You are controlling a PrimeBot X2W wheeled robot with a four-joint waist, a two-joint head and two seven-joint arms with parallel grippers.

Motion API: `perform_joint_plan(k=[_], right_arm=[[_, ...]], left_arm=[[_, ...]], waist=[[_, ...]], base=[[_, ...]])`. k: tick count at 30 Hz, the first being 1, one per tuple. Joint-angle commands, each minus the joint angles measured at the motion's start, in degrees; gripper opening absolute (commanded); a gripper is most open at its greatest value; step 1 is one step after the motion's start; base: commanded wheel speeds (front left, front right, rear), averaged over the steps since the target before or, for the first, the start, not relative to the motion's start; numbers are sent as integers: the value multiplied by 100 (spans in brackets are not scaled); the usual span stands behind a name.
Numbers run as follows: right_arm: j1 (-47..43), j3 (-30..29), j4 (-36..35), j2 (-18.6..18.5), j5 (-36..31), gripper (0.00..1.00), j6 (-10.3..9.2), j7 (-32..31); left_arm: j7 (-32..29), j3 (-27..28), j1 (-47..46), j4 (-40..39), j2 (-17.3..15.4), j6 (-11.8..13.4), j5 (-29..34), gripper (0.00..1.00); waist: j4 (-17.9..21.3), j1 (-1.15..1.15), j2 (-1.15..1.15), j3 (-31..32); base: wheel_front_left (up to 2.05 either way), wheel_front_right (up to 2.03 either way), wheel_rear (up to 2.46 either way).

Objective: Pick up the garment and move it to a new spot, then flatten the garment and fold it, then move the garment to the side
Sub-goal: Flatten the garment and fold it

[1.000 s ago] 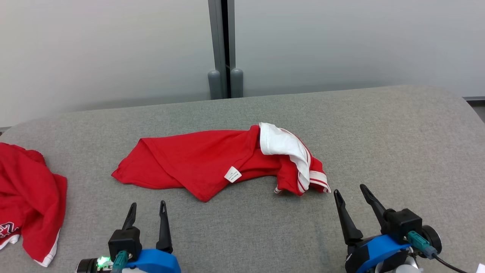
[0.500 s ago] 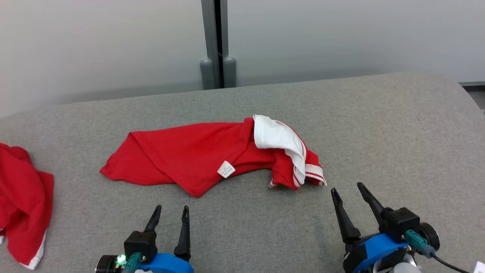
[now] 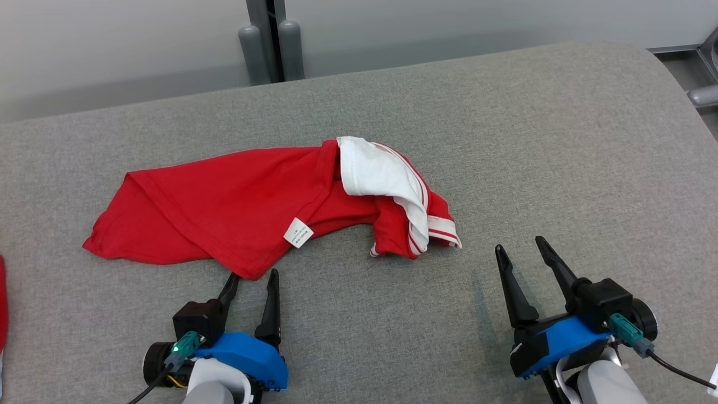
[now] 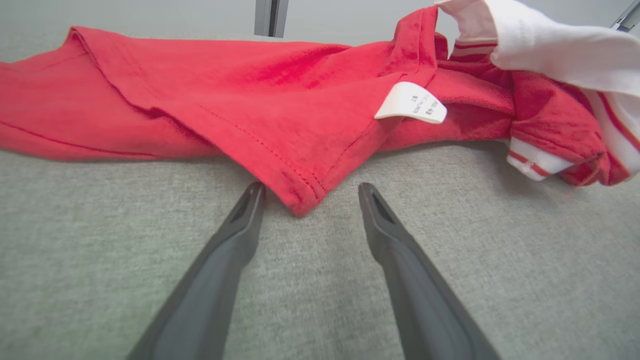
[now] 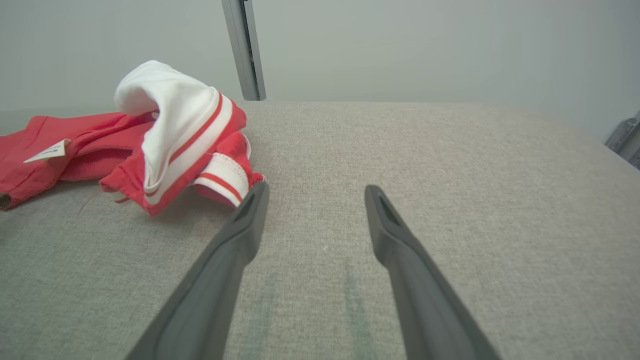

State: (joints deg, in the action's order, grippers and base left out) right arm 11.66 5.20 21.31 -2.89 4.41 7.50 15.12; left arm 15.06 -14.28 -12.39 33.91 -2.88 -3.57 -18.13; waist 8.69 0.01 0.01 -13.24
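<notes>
A: Item one, left gripper. Condition?

B: Fingers spread wide, nothing between the pads. It sits low over the grey tabletop, tips pointing away from the robot.

A: Nearest thing to it?

B: The garment, red. Its pointed lower hem corner lies right at the fingertips. In the left wrist view that corner reaches down into the gap between the two tips. Whether cloth and finger touch, I cannot tell.

A: Item two, right gripper?

B: Also spread, also empty, over bare tabletop at the robot's right. In the head view the garment's striped cuff lies near it, ahead and towards the left, apart from the tips. In the right wrist view the cuff appears just beside the left-hand fingertip.

A: Item three, the garment itself. Location and lay?

B: Middle of the tabletop, ahead of both grippers and closer to the left one. It is crumpled, not flat, and stretched crosswise. The broad red body spreads to the robot's left with creases running along it. The bunched end is to the right.

A: Marks?

B: A small white label on the near edge of the red body, ahead and slightly right of the left gripper. A white panel with red stripes folds up and over the bunched end.

A: Surroundings?

B: Two grey posts beyond the far edge of the tabletop, against a pale wall.
</notes>
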Motion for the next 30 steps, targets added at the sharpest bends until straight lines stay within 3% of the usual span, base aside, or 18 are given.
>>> perform_joint_plan(k=[1, 4, 5, 6, 7, 8, 16, 24, 30], right_arm=[[84, -19, -47, -4, -22, 100, -2, 5], [90, -35, -65, -3, 6, 100, -2, 5], [100, -41, -69, -4, 20, 100, -2, 5], [113, -32, -67, -3, 27, 100, -2, 5], [134, -20, -53, -4, 41, 100, -2, 5], [144, -9, -42, -4, 59, 100, -2, 5], [61, -33, 5, -4, 45, 100, -2, 5], [-143, 79, 53, -4, 109, 100, -2, 5], [-252, 222, 148, -5, 155, 100, -2, 4]], left_arm=[[18, 38, -123, -52, -4, -28, -48, 100], [18, 81, -213, -72, -4, -23, -116, 100], [18, 56, -229, -86, -3, -13, -130, 94], [18, 38, -232, -81, -2, -9, -138, 78], [18, 28, -248, -62, -3, -27, -112, 34], [18, 25, -263, -39, -3, -40, -73, 0], [18, 128, -195, 15, -3, -75, -118, 0], [17, 709, 440, -894, -1, 207, 295, 0], [18, 1140, 797, -1041, -3, 257, 523, 0]], waist=[[2, -1, -1, -45], [-14, -1, -1, -84], [-25, -1, -1, -97], [-34, -1, -1, -104], [-42, -1, -1, -109], [-50, -1, -1, -112], [-162, -1, -1, 12], [-643, -1, -1, 426], [-858, -1, -1, 625]], base=[[0, 0, 0], [0, 0, 0], [0, 0, 0], [0, 0, 0], [0, 0, 0], [0, 0, 0], [0, 0, 0], [0, 0, 0], [0, 0, 0]])
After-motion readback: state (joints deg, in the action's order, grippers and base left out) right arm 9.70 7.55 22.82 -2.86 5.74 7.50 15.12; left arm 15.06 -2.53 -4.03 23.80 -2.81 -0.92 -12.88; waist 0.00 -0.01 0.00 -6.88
